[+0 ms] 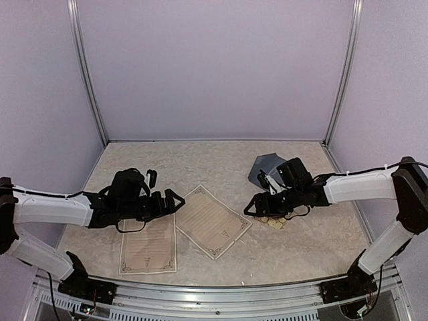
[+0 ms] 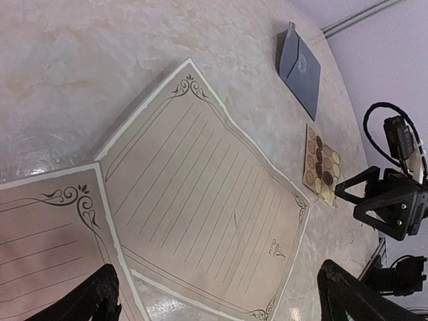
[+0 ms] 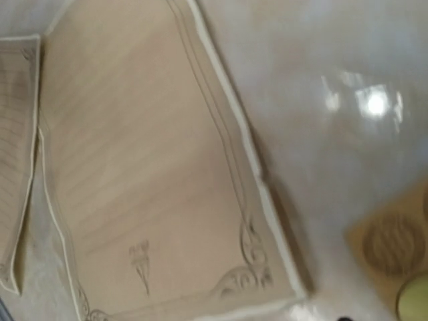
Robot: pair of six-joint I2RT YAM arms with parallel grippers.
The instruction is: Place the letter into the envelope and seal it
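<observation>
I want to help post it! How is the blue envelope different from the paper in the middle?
The envelope is slate blue; the paper is tan, with lines and a curly border. The envelope looks smaller than the paper. The envelope sits far back on the right; the paper lies in the middle. Both rest on the table, neither one held.

envelope (image 1: 262,167) half hidden, sticker sheet (image 3: 391,251) cropped

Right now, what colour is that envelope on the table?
The envelope is slate blue; the left wrist view shows it best.
</observation>
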